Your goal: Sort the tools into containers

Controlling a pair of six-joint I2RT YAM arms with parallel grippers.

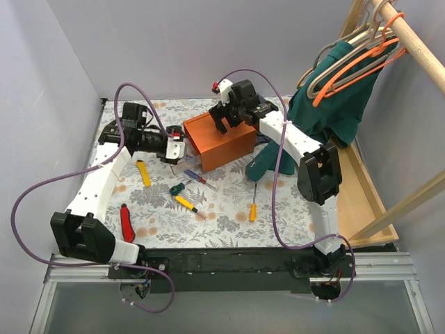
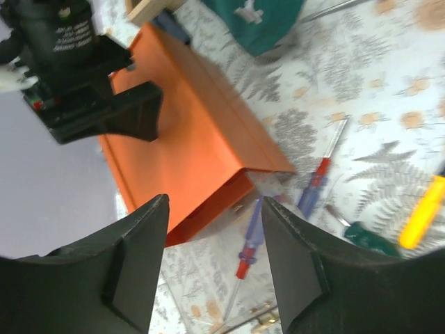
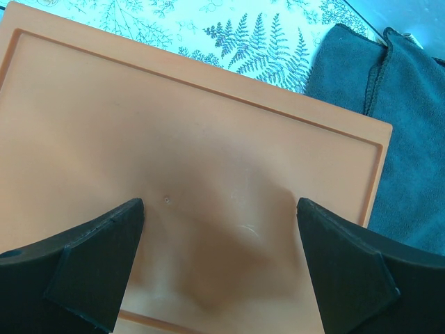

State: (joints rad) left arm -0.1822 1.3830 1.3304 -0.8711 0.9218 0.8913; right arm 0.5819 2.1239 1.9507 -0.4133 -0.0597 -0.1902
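Note:
The orange box (image 1: 219,139) stands at the back centre. My right gripper (image 1: 224,120) hovers open just above its flat top (image 3: 195,139), with the open gripper (image 3: 219,271) empty. My left gripper (image 1: 175,154) is open over the clear box (image 1: 186,163) beside the orange box's left front. In the left wrist view the open gripper (image 2: 215,278) frames the clear box (image 2: 278,182), with a red-and-blue screwdriver (image 2: 250,240) in it. On the table lie a second red-and-blue screwdriver (image 1: 197,177), a green one (image 1: 179,188), a yellow-orange one (image 1: 186,203), an orange one (image 1: 253,211), a yellow utility knife and a red tool (image 1: 127,223).
A teal cloth (image 1: 263,163) lies right of the orange box. Hangers (image 1: 354,45) and a green garment (image 1: 334,90) hang from a wooden rod at the back right. A long wooden tray (image 1: 367,195) runs along the right edge. Walls close the left and back.

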